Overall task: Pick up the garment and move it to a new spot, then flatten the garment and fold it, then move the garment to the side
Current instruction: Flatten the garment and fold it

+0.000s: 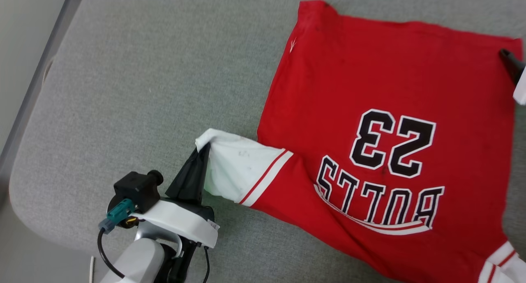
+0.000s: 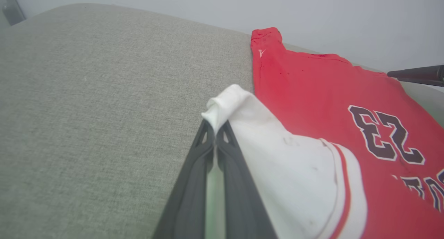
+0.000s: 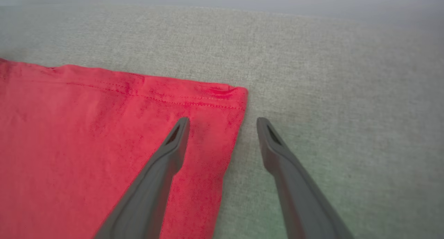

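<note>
Garment: red jersey, flat on grey woven-fabric desk, print up, toward desk's right. Left gripper jaws pinched on tip of white sleeve, sleeve lifted. Right gripper jaws wide, straddling stitched hem corner — one finger over cloth, other over bare desk. Open room left — rounded desk corner there.

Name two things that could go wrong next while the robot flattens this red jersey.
1. The left gripper has its fingers shut on only the tip of the white sleeve. A pull might slip it free, or bunch the garment instead of spreading it.
2. The right gripper is open astride the hem corner, one finger over cloth, one over the grey surface. Closing there could miss the edge.
</note>
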Controlling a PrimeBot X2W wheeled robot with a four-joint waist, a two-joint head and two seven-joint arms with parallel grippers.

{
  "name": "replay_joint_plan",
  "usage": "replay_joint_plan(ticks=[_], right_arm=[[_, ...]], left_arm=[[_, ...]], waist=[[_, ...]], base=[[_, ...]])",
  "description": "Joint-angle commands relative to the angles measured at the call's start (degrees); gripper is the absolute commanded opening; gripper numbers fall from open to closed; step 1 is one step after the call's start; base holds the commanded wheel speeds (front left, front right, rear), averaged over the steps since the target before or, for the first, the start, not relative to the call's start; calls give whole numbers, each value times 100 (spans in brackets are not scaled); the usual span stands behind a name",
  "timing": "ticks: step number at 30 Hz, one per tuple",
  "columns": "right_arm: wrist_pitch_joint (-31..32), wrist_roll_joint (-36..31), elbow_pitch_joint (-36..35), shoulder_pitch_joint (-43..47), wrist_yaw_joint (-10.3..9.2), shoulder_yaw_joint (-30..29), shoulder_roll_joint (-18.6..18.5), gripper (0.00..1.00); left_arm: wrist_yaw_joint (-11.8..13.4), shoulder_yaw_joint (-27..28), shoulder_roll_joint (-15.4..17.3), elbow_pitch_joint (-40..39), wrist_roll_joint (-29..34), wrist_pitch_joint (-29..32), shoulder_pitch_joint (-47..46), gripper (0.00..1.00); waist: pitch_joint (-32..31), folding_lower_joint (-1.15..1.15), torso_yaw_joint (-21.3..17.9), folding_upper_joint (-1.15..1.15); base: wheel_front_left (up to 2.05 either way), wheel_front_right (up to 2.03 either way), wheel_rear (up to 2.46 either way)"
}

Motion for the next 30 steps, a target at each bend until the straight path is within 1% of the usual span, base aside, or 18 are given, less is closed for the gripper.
replay_joint_plan(ticks=[1,5,9,10,11,12,14,17,22,24,26,30], right_arm=[[112,-28,55,-184,-5,61,-72,100],[463,-65,253,-351,-4,311,-71,100],[1124,-70,645,-164,-3,631,-17,100],[1365,-20,755,-95,-3,696,-14,48],[1466,22,792,-45,-3,747,-19,30],[1522,68,789,-50,-3,775,-34,0],[1614,139,797,-56,-3,817,-61,0],[1535,158,695,-145,-7,828,-169,0],[1231,235,464,-191,-7,764,-329,0],[1160,250,343,-80,-8,781,-444,0],[1094,346,218,126,-8,766,-479,0],[962,509,-128,757,-7,702,-614,0]], left_arm=[[-29,29,-3,-89,49,-37,-93,0],[-72,48,-14,-237,122,-39,-130,0],[-82,79,-38,-273,162,-40,-104,0],[-85,93,-49,-273,169,-41,-99,0],[-93,105,-61,-265,177,-41,-94,0],[-99,112,-72,-254,186,-36,-94,0],[-117,135,-98,-233,186,-36,-93,0],[-132,178,-101,-161,198,-37,-45,0],[-93,219,-28,26,192,-28,95,0],[-54,236,23,99,167,-13,188,0],[-29,262,102,161,159,3,298,0],[36,313,276,210,114,103,543,0]], waist=[[354,-2,172,0],[546,-2,204,0],[606,-2,202,0],[614,-2,202,0],[623,-2,203,0],[631,-2,205,0],[629,-2,199,0],[535,-2,161,0],[123,-2,1,0],[-82,-2,-93,0],[-319,-2,-222,0],[-754,-2,-479,0]], base=[[0,0,0],[0,0,0],[0,0,0],[0,0,0],[0,0,0],[0,0,0],[0,0,0],[0,0,0],[0,0,0],[0,0,0],[0,0,0],[0,0,0]])
